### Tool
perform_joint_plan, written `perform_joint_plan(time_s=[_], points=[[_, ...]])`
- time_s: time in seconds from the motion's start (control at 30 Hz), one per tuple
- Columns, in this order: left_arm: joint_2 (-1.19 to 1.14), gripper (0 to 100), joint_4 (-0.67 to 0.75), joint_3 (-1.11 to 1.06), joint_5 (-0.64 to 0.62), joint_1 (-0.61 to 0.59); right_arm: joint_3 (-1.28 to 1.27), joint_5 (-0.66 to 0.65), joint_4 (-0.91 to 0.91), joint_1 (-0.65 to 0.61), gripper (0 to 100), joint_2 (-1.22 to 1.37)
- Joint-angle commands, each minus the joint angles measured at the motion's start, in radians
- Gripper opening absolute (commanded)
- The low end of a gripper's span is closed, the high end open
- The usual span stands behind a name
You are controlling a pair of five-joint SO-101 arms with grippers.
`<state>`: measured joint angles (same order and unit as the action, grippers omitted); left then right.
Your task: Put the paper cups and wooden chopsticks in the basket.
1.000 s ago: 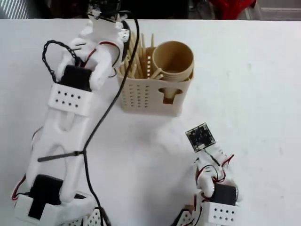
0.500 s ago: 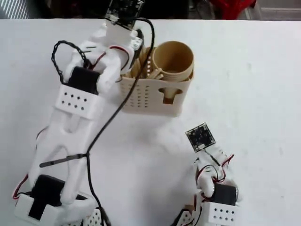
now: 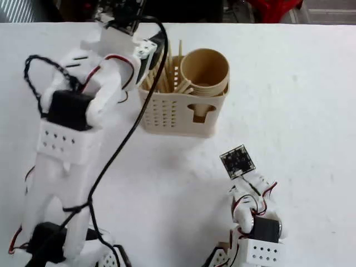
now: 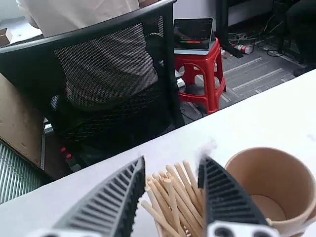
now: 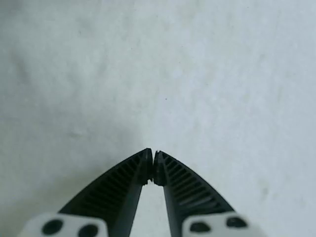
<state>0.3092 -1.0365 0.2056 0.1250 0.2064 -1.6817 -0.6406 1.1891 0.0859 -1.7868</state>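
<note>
Table [image 3: 295, 100]: 1 basket [image 3: 167, 114], 1 cup stack [image 3: 204, 69]

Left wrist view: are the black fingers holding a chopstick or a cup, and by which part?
Nothing is held. The left gripper is open near the thin wooden chopsticks, clamping none. The right gripper is shut on nothing.

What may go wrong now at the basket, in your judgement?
The open left gripper hangs just over the wooden chopsticks; moving sideways, it might catch their tips and drag some out. The arm's black cable runs beside the basket and might snag it, upsetting the paper cups.
</note>
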Motion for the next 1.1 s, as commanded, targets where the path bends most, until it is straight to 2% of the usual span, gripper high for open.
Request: perform_joint_plan(time_s=[0.0, 0.17, 0.27, 0.37, 0.5, 0.6, 0.83, 0.93, 1.07], points=[[0.058, 19, -0.098, 0.055, 0.005, -0.045, -0.009, -0.005, -0.019, -0.007, 2.5, -0.008], [0.188, 19, -0.258, 0.044, 0.005, -0.137, -0.009, -0.005, -0.019, -0.007, 2.5, -0.008], [0.32, 19, -0.358, -0.041, 0.009, -0.148, -0.009, -0.005, -0.019, -0.007, 2.5, -0.008], [0.456, 19, -0.41, -0.235, 0.012, -0.156, -0.009, -0.008, -0.019, -0.007, 2.5, -0.008], [0.662, 19, -0.405, -0.605, 0.012, -0.196, -0.009, -0.009, -0.019, -0.007, 2.5, -0.008], [0.832, 19, -0.305, -0.895, 0.014, -0.257, -0.009, -0.009, -0.019, -0.007, 2.5, -0.008], [1.326, 19, 0.087, -1.519, 0.012, -0.44, -0.009, -0.009, -0.013, 0.002, 2.3, -0.007], [1.535, 19, 0.137, -1.692, 0.012, -0.476, -0.009, -0.009, -0.013, 0.002, 2.3, -0.007], [1.492, 19, 0.163, -1.809, 0.014, -0.483, -0.009, -0.006, -0.012, -0.001, 2.3, -0.007]])
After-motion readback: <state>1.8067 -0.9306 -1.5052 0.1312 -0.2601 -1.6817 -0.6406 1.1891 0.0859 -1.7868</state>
